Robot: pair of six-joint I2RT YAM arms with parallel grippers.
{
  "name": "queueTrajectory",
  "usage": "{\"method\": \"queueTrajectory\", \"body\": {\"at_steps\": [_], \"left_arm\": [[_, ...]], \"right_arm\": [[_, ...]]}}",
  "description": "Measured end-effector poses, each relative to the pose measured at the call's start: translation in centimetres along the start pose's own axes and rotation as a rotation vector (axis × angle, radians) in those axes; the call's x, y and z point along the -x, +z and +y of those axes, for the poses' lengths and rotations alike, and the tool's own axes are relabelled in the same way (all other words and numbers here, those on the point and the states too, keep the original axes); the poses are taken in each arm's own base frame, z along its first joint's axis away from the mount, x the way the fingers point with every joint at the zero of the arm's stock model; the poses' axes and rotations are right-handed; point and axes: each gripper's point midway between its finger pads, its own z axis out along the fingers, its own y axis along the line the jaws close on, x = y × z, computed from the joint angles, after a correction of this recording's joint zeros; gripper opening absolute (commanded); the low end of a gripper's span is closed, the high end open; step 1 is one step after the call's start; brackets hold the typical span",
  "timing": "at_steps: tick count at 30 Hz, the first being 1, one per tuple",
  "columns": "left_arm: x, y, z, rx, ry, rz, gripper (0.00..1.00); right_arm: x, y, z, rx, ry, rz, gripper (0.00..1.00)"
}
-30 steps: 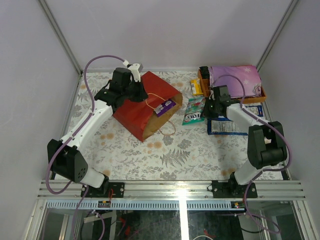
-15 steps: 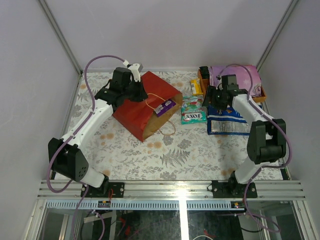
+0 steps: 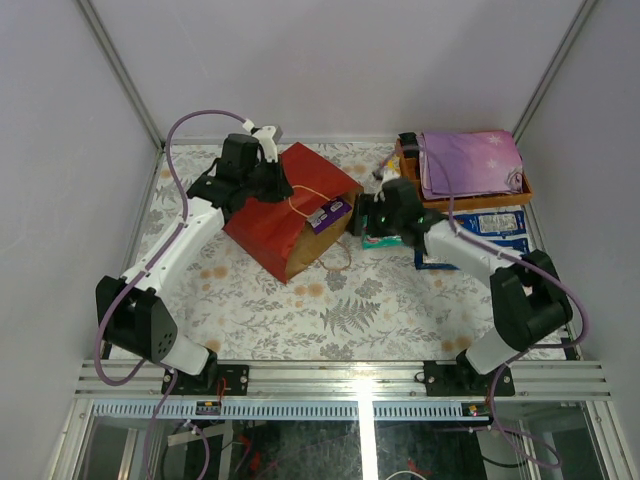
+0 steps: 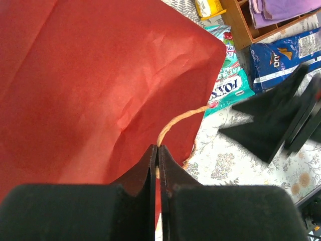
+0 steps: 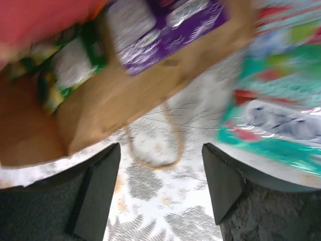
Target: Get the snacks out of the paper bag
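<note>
The purple packet (image 5: 170,25) is seen at the mouth of the paper bag (image 5: 130,95), resting on the brown inner side of the lower wall, ahead of the right gripper (image 5: 160,148) and a little toward its right finger; its long axis is laid roughly along the line joining the two fingers, slightly tilted; a green packet (image 5: 70,65) is tucked deeper in, ahead and toward the left finger; the bag is lain on its side with the mouth turned toward this gripper, whose jaws are held wide apart with nothing between them; the lower loop handle (image 5: 150,163) is spread on the table between the fingertips, just short of the bag's lip; a teal FOX'S packet (image 5: 281,115), already out, is found beyond the right finger, clear of the bag

The right arm is judged the nearer one for the pick; since the packet's length matches the jaw line, a reach forward and some wrist turn are probably called for, so that it is taken across its narrow side

The left gripper (image 4: 158,148) is closed flat above the bag's red upper wall, with the upper handle cord (image 4: 175,120) apparently pinched at its tips
</note>
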Motion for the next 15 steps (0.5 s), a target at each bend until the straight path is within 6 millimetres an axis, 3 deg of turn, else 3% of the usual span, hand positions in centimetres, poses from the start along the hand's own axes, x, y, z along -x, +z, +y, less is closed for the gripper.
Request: {"method": "queueTrajectory", "body": {"at_steps": [2,3,5,7,9,13,15], "left_arm": [[0.1,0.0,0.2,0.004,-0.003,-0.003,0.00],[0.1,-0.1,0.3,0.005,-0.004,-0.004,0.00],[0.2,-0.1,0.4,0.008,-0.006,-0.006,0.00],[0.2,-0.1,0.5,0.008,-0.006,-0.007,0.00],[0.2,-0.1,0.5,0.007,-0.007,-0.006,0.00],[0.3,-0.2,0.5,0.002,-0.010,-0.008,0.00],[0.5,-0.4,0.6,-0.001,-0.012,-0.012,0.00]], "right_arm": [[-3.6,0.9,2.8,0.103,0.061,-0.009,0.73],[-5.6,1.1,3.2,0.132,0.110,-0.004,0.73],[-9.1,1.7,2.8,0.157,0.253,-0.002,0.72],[-10.6,2.4,2.3,0.151,0.360,-0.009,0.72],[-9.6,3.3,2.9,0.177,0.462,-0.064,0.72],[-5.2,4.3,6.1,0.343,0.630,-0.215,0.70],[-3.9,4.8,7.4,0.412,0.702,-0.251,0.69]]}}
